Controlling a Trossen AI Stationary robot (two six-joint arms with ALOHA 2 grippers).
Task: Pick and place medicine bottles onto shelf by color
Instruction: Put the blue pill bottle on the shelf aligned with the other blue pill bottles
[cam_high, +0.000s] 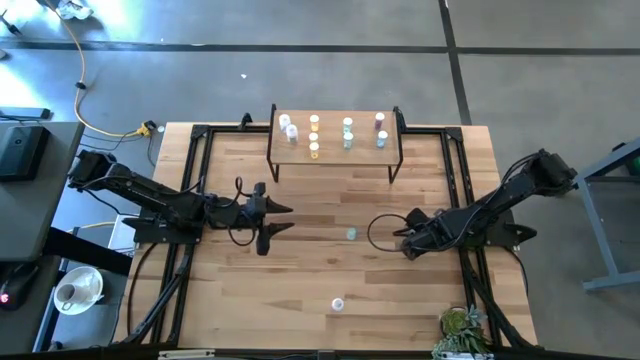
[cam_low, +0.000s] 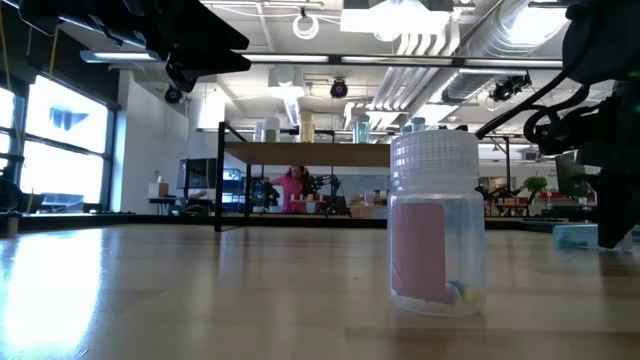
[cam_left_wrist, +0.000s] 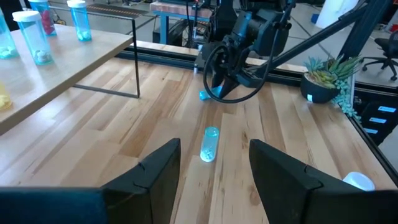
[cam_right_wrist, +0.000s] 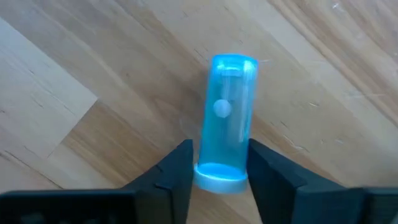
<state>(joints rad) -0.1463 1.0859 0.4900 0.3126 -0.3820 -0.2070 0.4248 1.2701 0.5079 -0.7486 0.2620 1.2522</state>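
Nine or so small pale-capped medicine bottles (cam_high: 314, 133) stand on the light-wood shelf (cam_high: 335, 158), three are left on the table: one lying teal plastic bottle (cam_right_wrist: 227, 112) pinched by the right gripper (cam_right_wrist: 219, 163), another upright teal bottle (cam_high: 351, 233), one upright pink bottle (cam_high: 338, 303); left gripper (cam_high: 288, 217) hovers spread.

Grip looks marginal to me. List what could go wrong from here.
1. The right gripper pinches the lying blue bottle at one end only, so the bottle could swing or slip out when lifted.
2. The shelf already carries closely spaced standing bottles. Setting this one down may topple its neighbours.
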